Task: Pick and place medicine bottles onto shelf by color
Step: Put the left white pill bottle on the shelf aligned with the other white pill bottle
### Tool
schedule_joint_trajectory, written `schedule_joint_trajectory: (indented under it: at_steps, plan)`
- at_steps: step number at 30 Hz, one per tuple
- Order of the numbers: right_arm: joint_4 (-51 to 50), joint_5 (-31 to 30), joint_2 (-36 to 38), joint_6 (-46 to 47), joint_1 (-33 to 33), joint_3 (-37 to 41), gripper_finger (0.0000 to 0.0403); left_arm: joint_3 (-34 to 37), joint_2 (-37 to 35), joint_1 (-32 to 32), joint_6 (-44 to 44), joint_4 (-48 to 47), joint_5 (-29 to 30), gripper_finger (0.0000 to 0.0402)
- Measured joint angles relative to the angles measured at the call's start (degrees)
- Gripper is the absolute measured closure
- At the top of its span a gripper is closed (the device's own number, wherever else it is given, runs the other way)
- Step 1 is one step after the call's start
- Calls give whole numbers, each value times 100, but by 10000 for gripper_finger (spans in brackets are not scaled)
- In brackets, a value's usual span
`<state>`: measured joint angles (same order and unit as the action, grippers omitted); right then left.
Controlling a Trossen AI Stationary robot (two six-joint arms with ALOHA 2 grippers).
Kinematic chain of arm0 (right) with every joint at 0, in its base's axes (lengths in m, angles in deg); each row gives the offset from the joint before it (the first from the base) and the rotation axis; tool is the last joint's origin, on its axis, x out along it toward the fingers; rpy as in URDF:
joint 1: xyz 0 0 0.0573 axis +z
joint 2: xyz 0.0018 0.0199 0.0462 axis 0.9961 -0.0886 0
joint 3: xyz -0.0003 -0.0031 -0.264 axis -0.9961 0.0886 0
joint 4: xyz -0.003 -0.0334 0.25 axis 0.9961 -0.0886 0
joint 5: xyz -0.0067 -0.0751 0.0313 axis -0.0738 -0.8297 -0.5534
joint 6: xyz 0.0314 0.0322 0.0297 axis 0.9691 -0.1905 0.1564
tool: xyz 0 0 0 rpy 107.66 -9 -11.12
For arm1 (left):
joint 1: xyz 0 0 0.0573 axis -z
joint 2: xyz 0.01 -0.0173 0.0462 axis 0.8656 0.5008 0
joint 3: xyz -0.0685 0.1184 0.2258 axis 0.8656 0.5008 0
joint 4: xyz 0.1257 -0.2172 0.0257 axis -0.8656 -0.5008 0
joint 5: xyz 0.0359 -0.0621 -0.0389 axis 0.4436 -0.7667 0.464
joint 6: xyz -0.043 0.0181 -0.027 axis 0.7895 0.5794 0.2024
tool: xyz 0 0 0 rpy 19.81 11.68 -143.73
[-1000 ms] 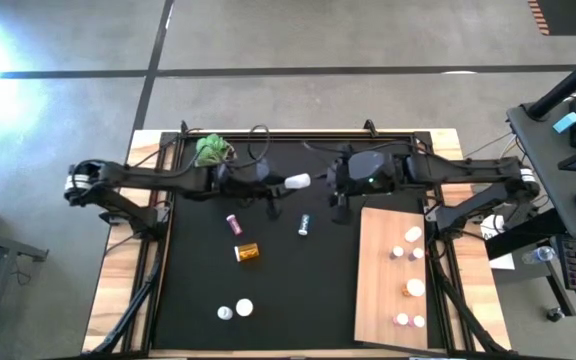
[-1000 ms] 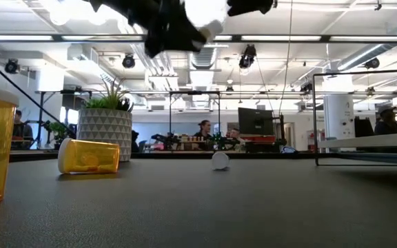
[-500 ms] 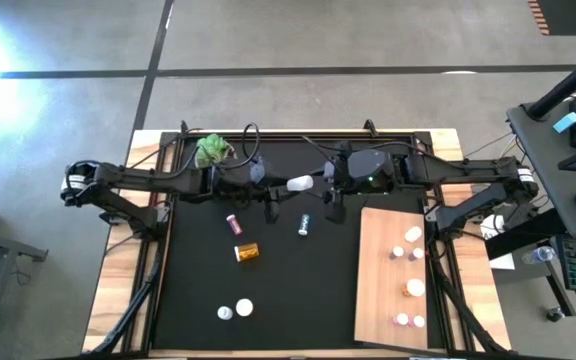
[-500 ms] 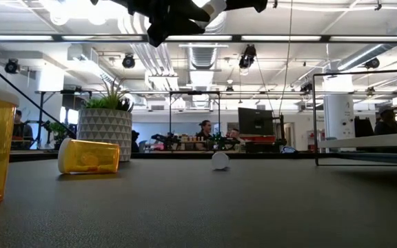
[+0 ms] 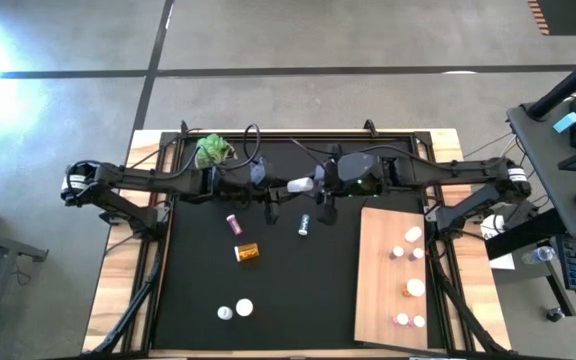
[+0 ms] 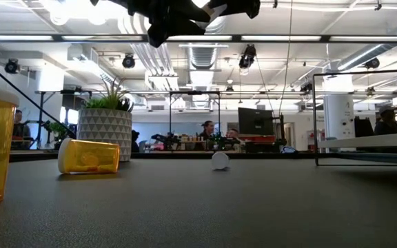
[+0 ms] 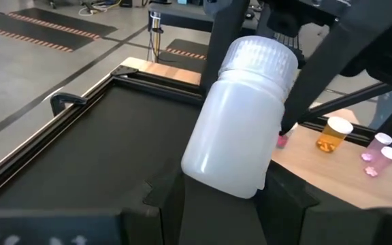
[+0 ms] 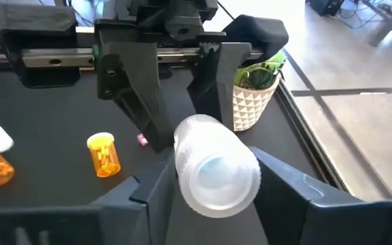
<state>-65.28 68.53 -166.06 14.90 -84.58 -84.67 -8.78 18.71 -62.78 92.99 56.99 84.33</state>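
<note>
From above, we see the white bottle [image 5: 299,184] held high over the black mat [image 5: 198,280], left gripper [image 5: 273,186] clamped on its body. The right wrist view adds more: the right gripper [image 8: 216,187] has its jaws closed around the cap end.

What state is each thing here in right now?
white bottle: in the air, gripped at both ends.
left gripper: shut on the white bottle's base.
right gripper: shut on its cap end.
orange bottle: lying sideways on the mat.
pink bottle: lying on the mat.
teal-banded bottle: lying on the mat.
shelf: holds several upright bottles.
</note>
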Motion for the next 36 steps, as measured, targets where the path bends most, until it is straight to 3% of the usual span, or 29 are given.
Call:
schedule_joint_trajectory:
  at_steps: [13,22,27,36]
  plan:
    - [-116,4,91,219,2,0,277,-8,2,-4,16,-10,6,279]
    - [-515,38,240,741,0,-2,278,0,5,0,164,-18,3,278]
    - [-1648,101,520,1837,4,-31,278,0,4,-13,175,-14,46,277]
    - [-4602,517,592,4873,150,-118,278,2,20,-83,709,-321,25,276]
